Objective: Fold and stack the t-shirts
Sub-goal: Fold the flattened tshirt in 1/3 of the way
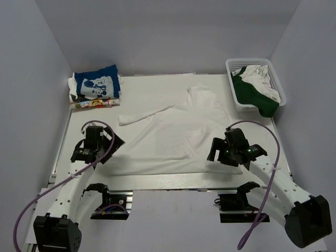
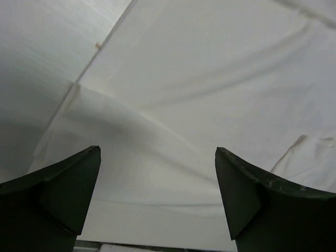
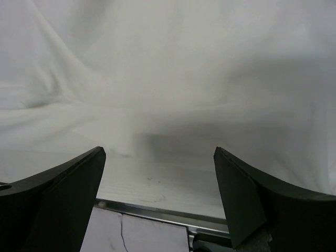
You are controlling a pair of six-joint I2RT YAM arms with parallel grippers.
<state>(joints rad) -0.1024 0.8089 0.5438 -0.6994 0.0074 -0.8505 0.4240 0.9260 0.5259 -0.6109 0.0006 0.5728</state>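
A large white t-shirt [image 1: 173,136] lies spread flat across the middle of the table, plain side up, one sleeve reaching left. A folded blue t-shirt [image 1: 96,84] with white cartoon print lies on a small pile at the back left. My left gripper [image 1: 115,143] hovers open over the white shirt's near left corner; the left wrist view has white cloth [image 2: 210,79] between and beyond the open gripper [image 2: 157,152]. My right gripper [image 1: 216,152] is open at the shirt's near right hem. In the right wrist view the gripper [image 3: 159,152] frames the shirt's hem [image 3: 168,63], holding nothing.
A white basket [image 1: 247,61] at the back right holds green and white clothes. A colourful folded garment [image 1: 94,103] lies under the blue shirt. The table's metal near edge [image 3: 157,210] runs just below the hem. Grey walls close in on three sides.
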